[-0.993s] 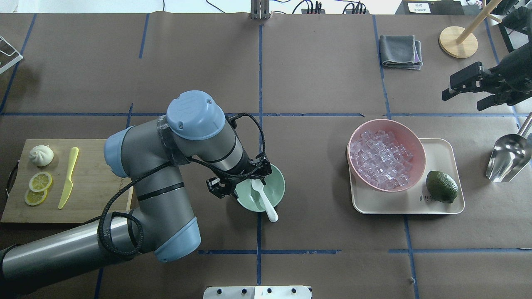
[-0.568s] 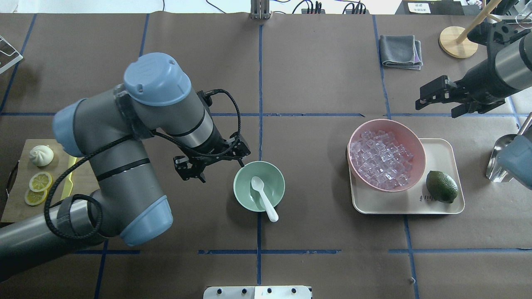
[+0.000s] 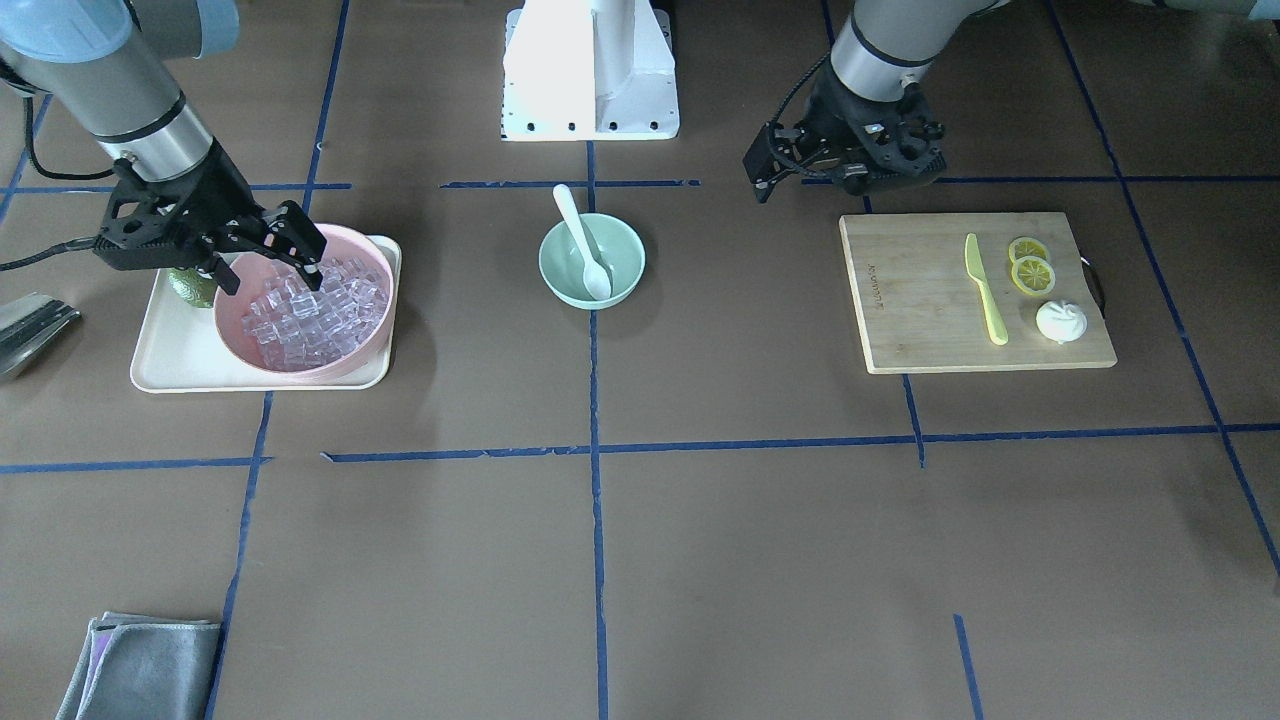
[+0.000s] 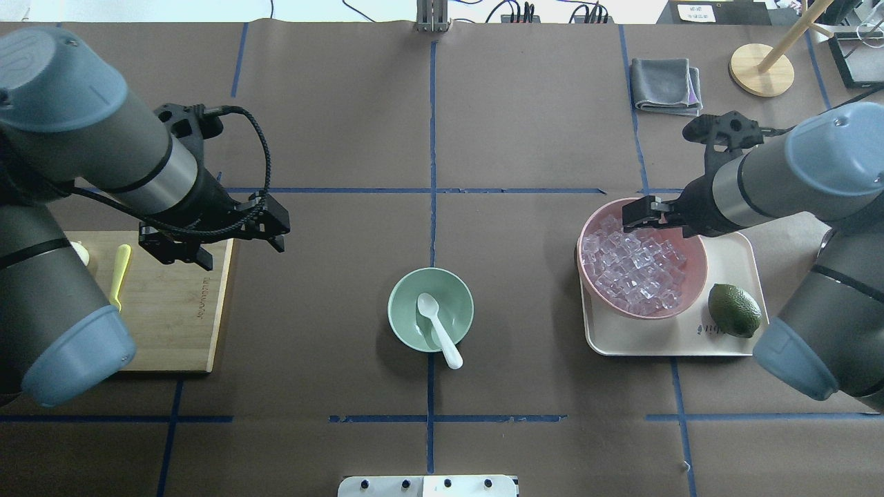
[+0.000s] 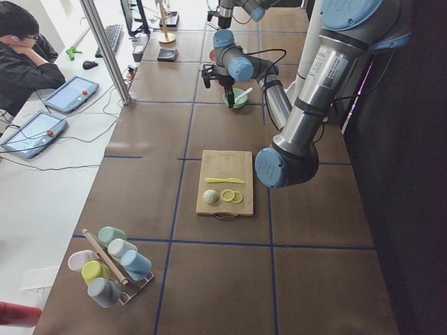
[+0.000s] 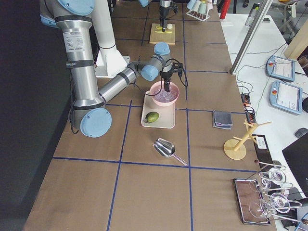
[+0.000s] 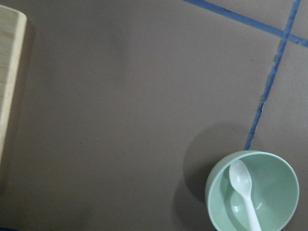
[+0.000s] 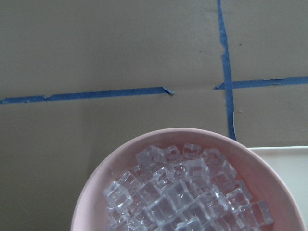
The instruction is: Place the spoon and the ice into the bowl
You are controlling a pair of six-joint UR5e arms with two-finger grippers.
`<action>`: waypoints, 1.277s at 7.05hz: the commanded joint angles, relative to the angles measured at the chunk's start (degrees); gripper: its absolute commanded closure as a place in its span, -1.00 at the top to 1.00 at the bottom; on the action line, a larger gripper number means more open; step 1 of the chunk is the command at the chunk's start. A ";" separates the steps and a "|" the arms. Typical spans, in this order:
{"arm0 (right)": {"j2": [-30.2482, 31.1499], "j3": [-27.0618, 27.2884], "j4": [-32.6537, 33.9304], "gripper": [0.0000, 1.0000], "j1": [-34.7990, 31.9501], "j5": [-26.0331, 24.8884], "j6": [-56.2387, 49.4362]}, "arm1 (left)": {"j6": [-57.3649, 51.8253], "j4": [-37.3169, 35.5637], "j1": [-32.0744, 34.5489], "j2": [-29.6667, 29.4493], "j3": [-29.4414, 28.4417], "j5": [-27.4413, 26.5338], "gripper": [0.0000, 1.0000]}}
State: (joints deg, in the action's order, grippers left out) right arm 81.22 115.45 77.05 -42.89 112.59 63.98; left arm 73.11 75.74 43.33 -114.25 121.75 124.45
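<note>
The white spoon (image 4: 437, 330) lies in the mint-green bowl (image 4: 459, 304) at the table's middle, its handle over the near rim. They also show in the left wrist view: spoon (image 7: 244, 190), bowl (image 7: 279, 185). The ice (image 4: 632, 266) fills the pink bowl (image 4: 699, 248) on the right. My left gripper (image 4: 242, 252) is open and empty, left of the mint bowl, by the cutting board's edge. My right gripper (image 3: 268, 265) is open and empty, just above the pink bowl's far rim and the ice (image 8: 183, 192).
A bamboo cutting board (image 3: 920, 290) holds a yellow-green knife (image 3: 985, 290), lemon slices (image 3: 1030, 265) and a white bun (image 3: 1060, 322). The cream tray (image 4: 728, 245) holds the pink bowl and an avocado (image 4: 734, 310). A steel scoop (image 6: 166, 148), grey cloth (image 4: 666, 85) and wooden stand (image 4: 761, 69) lie beyond.
My left gripper drew away from the mint bowl to the left, leaving the spoon in it. My right gripper came in from the far right to over the pink bowl.
</note>
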 commanded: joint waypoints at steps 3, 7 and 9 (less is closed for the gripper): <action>-0.28 -2.33 0.46 0.98 3.96 -2.46 -10.16 | -6.99 -6.37 3.34 3.86 6.12 0.00 1.00; -0.28 -4.35 0.82 0.84 3.08 -1.85 -14.93 | -7.54 -6.66 3.87 4.13 6.30 -0.18 1.00; -0.36 -4.35 1.43 0.49 3.17 -1.76 -14.93 | -7.54 -6.75 4.22 4.30 6.65 -0.18 1.00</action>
State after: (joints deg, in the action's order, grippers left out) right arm 80.92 111.11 78.06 -39.72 110.75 49.13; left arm 65.57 69.02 47.42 -110.04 128.25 124.28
